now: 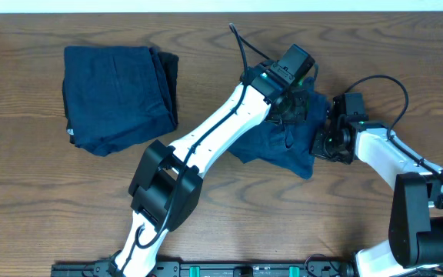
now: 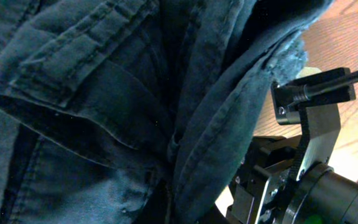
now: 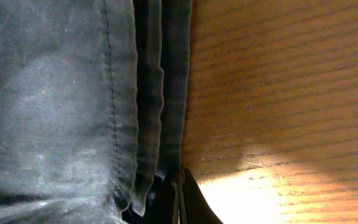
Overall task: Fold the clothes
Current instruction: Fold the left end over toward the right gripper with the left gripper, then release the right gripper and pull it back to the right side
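At the far left of the tabletop [image 1: 37, 192] sits a folded bundle [image 1: 118, 96] of dark navy clothes, well apart from both arms. Right of centre, a loose garment [image 1: 271, 146] of the same cloth lies crumpled. The left hand [image 1: 292, 108] is clamped shut on its bunched far folds. Just to the right, the right hand [image 1: 325, 137] is closed too, pinching the garment's hemmed right edge.

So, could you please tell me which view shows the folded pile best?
The overhead view: the folded pile lies whole and unobstructed there. Neither wrist view shows it; both look closely at the other garment.
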Robot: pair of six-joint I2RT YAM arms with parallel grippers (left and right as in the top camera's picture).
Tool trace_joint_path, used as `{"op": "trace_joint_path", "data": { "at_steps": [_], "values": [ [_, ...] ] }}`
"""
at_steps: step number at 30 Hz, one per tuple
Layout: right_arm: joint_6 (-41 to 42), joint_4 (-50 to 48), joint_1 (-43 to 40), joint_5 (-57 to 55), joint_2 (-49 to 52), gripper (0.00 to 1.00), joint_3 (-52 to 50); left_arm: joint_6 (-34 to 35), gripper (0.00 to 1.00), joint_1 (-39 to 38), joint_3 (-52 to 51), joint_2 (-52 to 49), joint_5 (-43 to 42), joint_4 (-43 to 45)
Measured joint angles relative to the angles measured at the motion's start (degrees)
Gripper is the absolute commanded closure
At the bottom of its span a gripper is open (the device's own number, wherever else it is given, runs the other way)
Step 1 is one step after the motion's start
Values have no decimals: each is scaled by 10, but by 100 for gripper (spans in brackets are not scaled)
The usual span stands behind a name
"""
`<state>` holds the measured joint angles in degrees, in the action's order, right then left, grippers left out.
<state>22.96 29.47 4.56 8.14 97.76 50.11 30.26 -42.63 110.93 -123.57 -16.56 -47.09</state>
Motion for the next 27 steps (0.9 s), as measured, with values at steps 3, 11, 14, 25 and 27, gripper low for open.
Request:
{"op": "trace_joint_path", "data": {
  "at_steps": [3, 11, 14, 25, 27],
  "values": [
    [0, 0, 2, 0, 0, 99, 0, 0, 94, 0, 0, 0, 2, 0],
    [0, 0, 2, 0, 0, 99, 0, 11, 94, -12, 0, 0, 7, 4],
    [0, 0, 2, 0, 0, 99, 0, 12, 94, -16, 0, 0, 7, 8],
    [0, 0, 2, 0, 0, 99, 0, 14, 51, -18, 0, 0, 5, 11],
    [0, 0, 2, 0, 0, 99, 0, 12, 44, -19, 0, 0, 1, 14]
  ]
}}
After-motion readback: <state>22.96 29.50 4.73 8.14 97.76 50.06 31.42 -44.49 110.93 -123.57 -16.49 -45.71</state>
